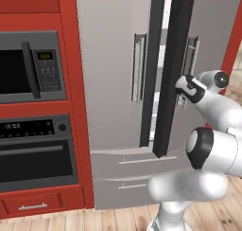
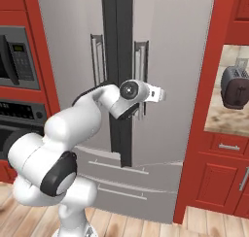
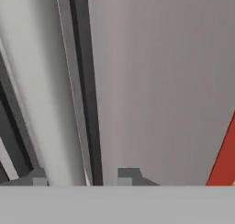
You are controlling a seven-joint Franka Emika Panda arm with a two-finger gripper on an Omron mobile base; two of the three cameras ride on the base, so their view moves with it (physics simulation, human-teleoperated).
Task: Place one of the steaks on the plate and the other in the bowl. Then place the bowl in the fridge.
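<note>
At the front of the fridge (image 1: 111, 83), the arm reaches up and forward from the base, and its gripper (image 3: 82, 178) sits right at the vertical bar handle (image 3: 53, 103) of the right-hand door (image 2: 170, 61). Seen from the hand, the pale handle bar runs from the top of the picture down between the two dark fingertips (image 3: 127, 175), one tip on each side of it, with the flat grey door face filling the space to the right. The jaws stand at a middling width, straddling the bar; whether the pads actually press on it cannot be told from these pictures.

From the left base camera, the hand (image 1: 190, 89) lies against the handle on the right door, just past the dark door edge (image 1: 168, 74). That door stands a little ajar: a narrow bright gap (image 1: 157, 107) shows between the two dark door edges, with pale inner shelving behind it. The left door (image 1: 108, 69) is flush, with its own bar handle (image 1: 138, 66) near the centre seam. Two lower drawers (image 1: 127, 173) run across below the doors.

From the right base camera, the wrist (image 2: 132, 93) points rightward at the right door's handle (image 2: 141, 71), level with its lower half.

Left of the fridge, set in red cabinetry (image 1: 71, 45), are a microwave (image 1: 30, 66) and a wall oven (image 1: 35, 152) beneath it. To the right, a dark toaster (image 2: 235, 88) sits on a counter (image 2: 223, 119).
</note>
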